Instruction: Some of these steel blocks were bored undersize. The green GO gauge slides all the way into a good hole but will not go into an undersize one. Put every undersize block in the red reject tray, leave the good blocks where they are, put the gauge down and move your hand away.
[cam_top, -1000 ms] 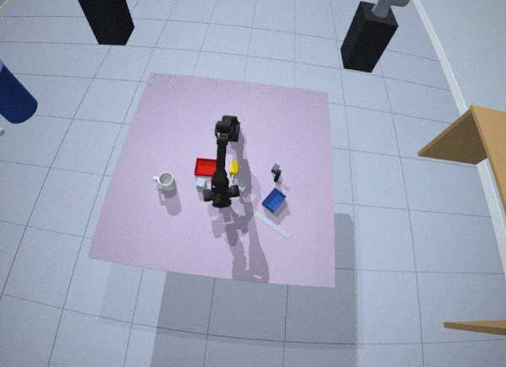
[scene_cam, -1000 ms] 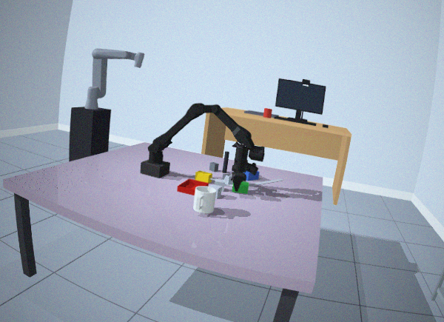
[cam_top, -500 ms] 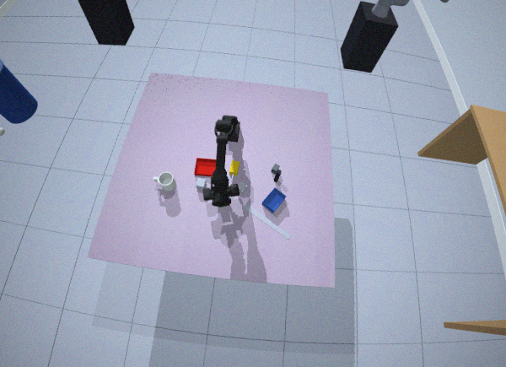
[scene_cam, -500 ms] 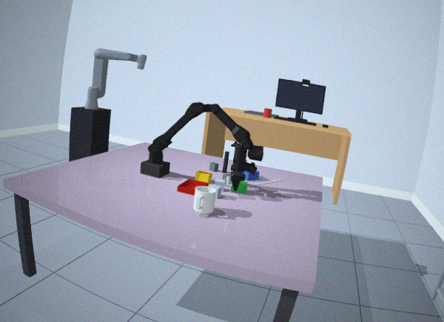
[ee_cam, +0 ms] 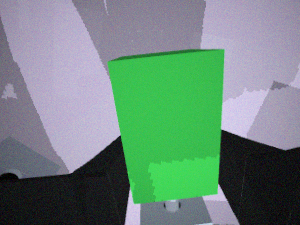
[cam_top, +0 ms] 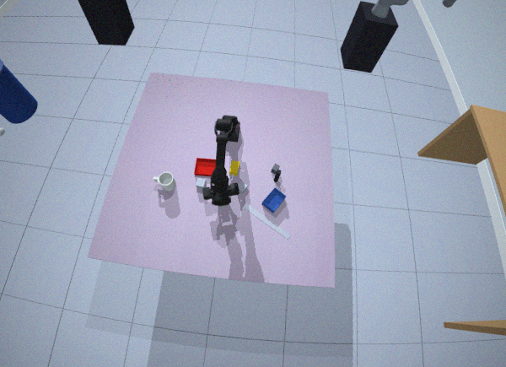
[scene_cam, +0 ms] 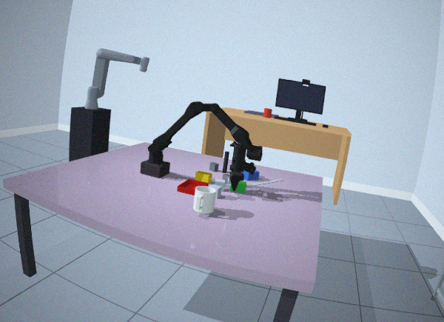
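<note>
My gripper (scene_cam: 236,187) (ee_cam: 164,132) is shut on the green GO gauge (scene_cam: 240,187) (ee_cam: 170,110). In the wrist view the gauge's pale pin shows below its green body, over a grey steel block (ee_cam: 150,216); whether the tip is inside a hole cannot be told. Another steel block (ee_cam: 32,160) with a dark hole shows at the left of the wrist view. Steel blocks also show beside the red tray (cam_top: 201,183) (scene_cam: 219,189) and right of the arm (cam_top: 243,188). The red tray (cam_top: 204,168) (scene_cam: 186,189) shows no block in its visible part; the arm hides its right side in the top view.
A yellow block (cam_top: 234,167) (scene_cam: 203,176) lies near the red tray. A white mug (cam_top: 167,181) (scene_cam: 204,200) stands to the left. To the right are a blue tray (cam_top: 273,201) (scene_cam: 251,175), a pale strip (cam_top: 268,222), a grey cube (cam_top: 275,168) (scene_cam: 213,166) and a dark post (scene_cam: 226,161).
</note>
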